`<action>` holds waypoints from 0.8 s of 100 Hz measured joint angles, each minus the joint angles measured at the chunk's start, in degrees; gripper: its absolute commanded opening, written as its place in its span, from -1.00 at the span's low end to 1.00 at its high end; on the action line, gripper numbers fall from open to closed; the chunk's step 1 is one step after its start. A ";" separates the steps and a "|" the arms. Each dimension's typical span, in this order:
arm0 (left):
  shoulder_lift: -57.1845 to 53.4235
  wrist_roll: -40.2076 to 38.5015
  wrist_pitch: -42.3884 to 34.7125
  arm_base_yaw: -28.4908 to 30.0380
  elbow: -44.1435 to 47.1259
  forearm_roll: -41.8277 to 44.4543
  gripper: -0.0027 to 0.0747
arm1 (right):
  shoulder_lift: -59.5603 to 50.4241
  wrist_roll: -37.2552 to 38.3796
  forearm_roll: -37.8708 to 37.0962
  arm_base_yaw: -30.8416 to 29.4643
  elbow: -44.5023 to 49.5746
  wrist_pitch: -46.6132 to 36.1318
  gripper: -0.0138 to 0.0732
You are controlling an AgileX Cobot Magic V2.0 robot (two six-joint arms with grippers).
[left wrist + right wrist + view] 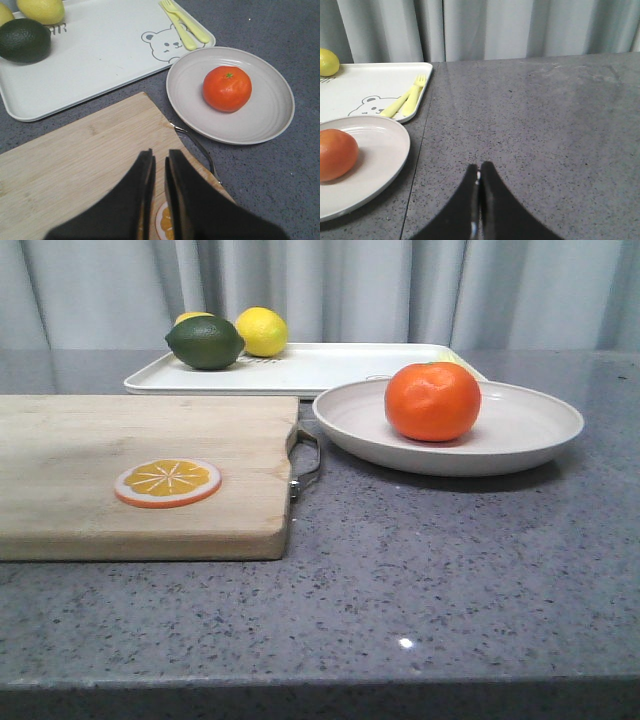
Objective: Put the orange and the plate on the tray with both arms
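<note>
Nothing is gripped: left pincer nearly pressed together, right pincer pressed together. Orange and plate must be grasped, then set on tray.

The counter looks like grey speckled stone, smooth with a faint sheen, and the cutting board is pale, matt wood with a metal handle. The plate is matt off-white, the tray smooth white, plastic by its look. The orange has dimpled, slightly glossy skin.
</note>
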 measured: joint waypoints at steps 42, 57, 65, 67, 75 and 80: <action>-23.21 0.00 -1.73 0.07 16.52 -1.00 -0.82 | 3.07 0.00 0.00 1.20 -0.74 3.99 -0.84; -28.37 0.00 -1.73 0.07 19.21 -1.12 -0.82 | 7.23 -0.10 0.00 2.85 -4.28 6.49 -0.84; -29.51 0.00 -1.73 0.07 19.90 -1.22 -0.82 | 10.92 -0.10 0.00 3.79 -7.02 8.59 -0.84; -29.65 0.00 -1.73 0.07 20.02 -1.22 -0.82 | 11.65 -0.10 0.00 3.94 -7.87 9.29 -0.84; -29.75 0.00 -1.73 0.07 20.03 -1.22 -0.82 | 16.54 -0.64 0.00 5.00 -11.35 11.99 -0.83; -29.75 0.00 -1.73 0.07 20.03 -1.22 -0.82 | 19.64 -1.19 0.00 5.85 -13.72 13.65 -0.79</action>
